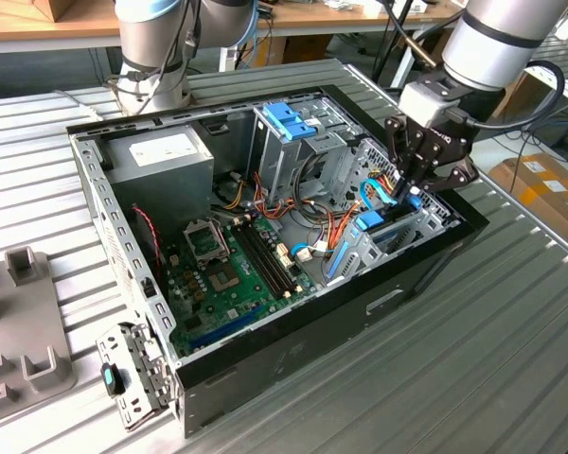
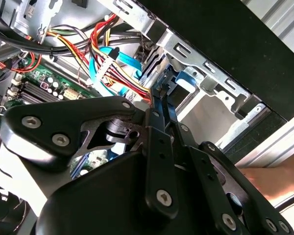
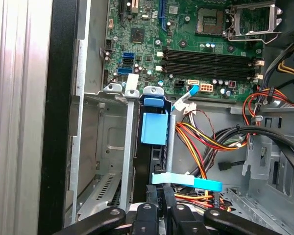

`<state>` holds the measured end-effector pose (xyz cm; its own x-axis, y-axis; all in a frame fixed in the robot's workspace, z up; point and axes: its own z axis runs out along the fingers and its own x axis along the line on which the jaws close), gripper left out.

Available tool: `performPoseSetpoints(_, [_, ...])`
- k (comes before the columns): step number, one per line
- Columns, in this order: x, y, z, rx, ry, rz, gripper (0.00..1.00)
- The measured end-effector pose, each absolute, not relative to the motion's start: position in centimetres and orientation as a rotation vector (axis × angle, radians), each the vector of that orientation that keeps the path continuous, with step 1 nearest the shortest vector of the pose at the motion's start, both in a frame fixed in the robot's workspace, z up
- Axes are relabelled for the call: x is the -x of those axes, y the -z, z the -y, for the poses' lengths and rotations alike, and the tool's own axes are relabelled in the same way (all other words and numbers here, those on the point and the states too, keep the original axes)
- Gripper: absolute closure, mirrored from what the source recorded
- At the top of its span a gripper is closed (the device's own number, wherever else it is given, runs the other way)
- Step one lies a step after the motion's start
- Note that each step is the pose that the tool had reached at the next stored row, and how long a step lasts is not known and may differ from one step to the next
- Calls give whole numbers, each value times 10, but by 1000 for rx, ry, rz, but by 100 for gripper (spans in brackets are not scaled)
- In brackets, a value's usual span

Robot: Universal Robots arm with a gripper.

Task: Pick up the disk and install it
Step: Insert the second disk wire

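The arm's gripper [image 1: 415, 189] reaches down into the open computer case [image 1: 293, 312] at the exterior view's right, over the drive bay [image 1: 398, 232] by the case's right wall. The jaws look closed together on a thin edge; in the first wrist view the disk [image 3: 154, 147] stands on edge in the grey metal bay [image 3: 108, 142], its blue plastic rail showing at the top, and the gripper [image 3: 159, 193] pinches its dark near edge. In the second wrist view the black fingers [image 2: 159, 127] press together right beside the bay's blue latch [image 2: 183, 81].

Clutter crowds the slot. A bundle of red, yellow and black wires [image 3: 196, 137] runs just beside the disk, and a flat light-blue data cable [image 3: 186, 181] crosses in front of the jaws, touching or nearly touching them. Thick black cables [image 3: 255, 134] loop further off.

On the exterior view's left of the bay lies the green motherboard [image 1: 222, 274] with its memory slots. Behind it stand a grey cage topped by a bright blue latch piece [image 1: 289, 118] and the grey power supply box [image 1: 161, 156]. The case rests on a ribbed metal surface [image 1: 473, 359]. A person's hand [image 2: 274, 178] rests just outside the case wall
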<state>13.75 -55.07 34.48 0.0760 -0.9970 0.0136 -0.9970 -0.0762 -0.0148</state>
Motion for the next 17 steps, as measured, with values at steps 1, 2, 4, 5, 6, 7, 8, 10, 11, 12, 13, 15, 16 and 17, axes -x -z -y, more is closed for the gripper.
performPoseSetpoints(1, [-138, -345, 551, 2303, 31, -2134, 84])
performPoseSetpoints(2, [-138, -345, 551, 2303, 31, -2134, 84])
performPoseSetpoints(4, [-138, -344, 551, 2303, 31, -2134, 84])
performPoseSetpoints(5, [-138, -344, 551, 2303, 31, -2134, 84])
performPoseSetpoints(6, [-138, -345, 551, 2303, 31, -2134, 84])
performPoseSetpoints(7, [-138, -345, 551, 2302, 31, -2134, 84])
performPoseSetpoints(8, [-138, -346, 551, 2302, 31, -2134, 84])
performPoseSetpoints(10, [-138, -348, 551, 2303, 32, -2134, 84])
performPoseSetpoints(11, [-138, -349, 551, 2303, 31, -2134, 84])
performPoseSetpoints(12, [-138, -349, 551, 2303, 31, -2134, 84])
performPoseSetpoints(13, [-138, -349, 551, 2302, 32, -2136, 84])
performPoseSetpoints(15, [-138, -350, 551, 2297, 35, -2144, 84])
performPoseSetpoints(16, [-138, -350, 552, 2294, 36, -2148, 84])
performPoseSetpoints(17, [-138, -350, 552, 2292, 37, -2152, 84])
